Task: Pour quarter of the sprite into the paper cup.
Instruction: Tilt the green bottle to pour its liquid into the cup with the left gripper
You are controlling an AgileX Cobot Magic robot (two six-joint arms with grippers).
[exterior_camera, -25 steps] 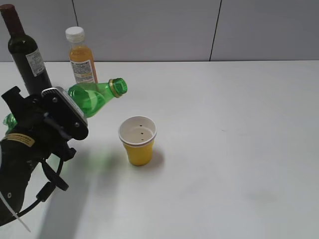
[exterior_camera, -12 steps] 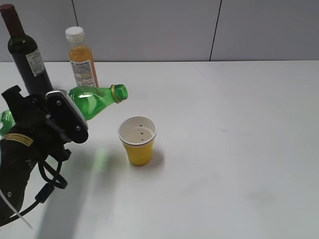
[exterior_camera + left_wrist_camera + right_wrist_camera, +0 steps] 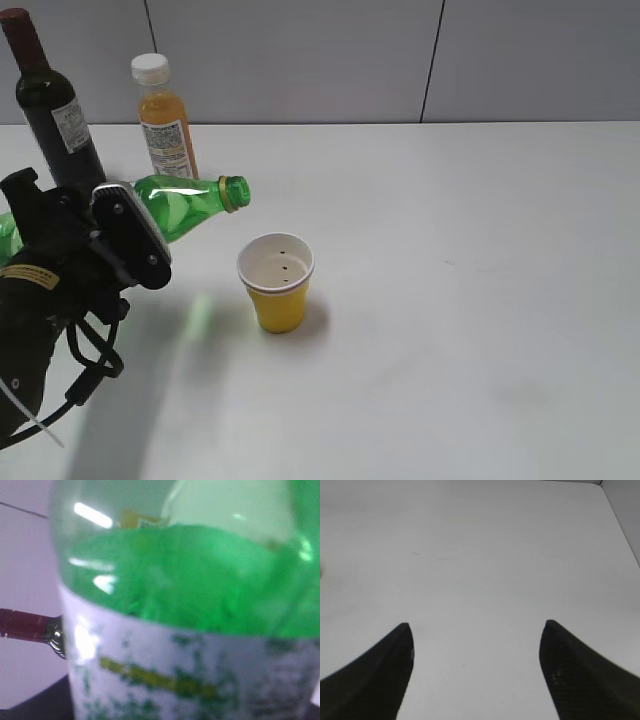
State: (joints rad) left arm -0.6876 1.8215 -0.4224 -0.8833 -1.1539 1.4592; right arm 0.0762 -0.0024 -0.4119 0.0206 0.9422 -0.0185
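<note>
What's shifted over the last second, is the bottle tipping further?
The left end effector carrying the sprite bottle drifted slightly left and the bottle leveled out; its mouth dropped lower, left of the paper cup. Nothing seen pouring. Cup, wine bottle and juice bottle stayed put.

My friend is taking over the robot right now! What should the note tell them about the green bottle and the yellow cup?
Left gripper: shut on the tall green plastic sprite bottle, held tipped nearly level above the table, open mouth pointing at the small yellow paper cup but short of its rim.
Right gripper: open, holding nothing, over bare white table.
The cup stands upright in the middle; no liquid shows inside.
Behind stand the dark wine bottle and the orange juice bottle.
Done: bottle uncapped, grasped, tilted.
Left: bring the mouth over the cup, pour a quarter, set the bottle upright.
</note>
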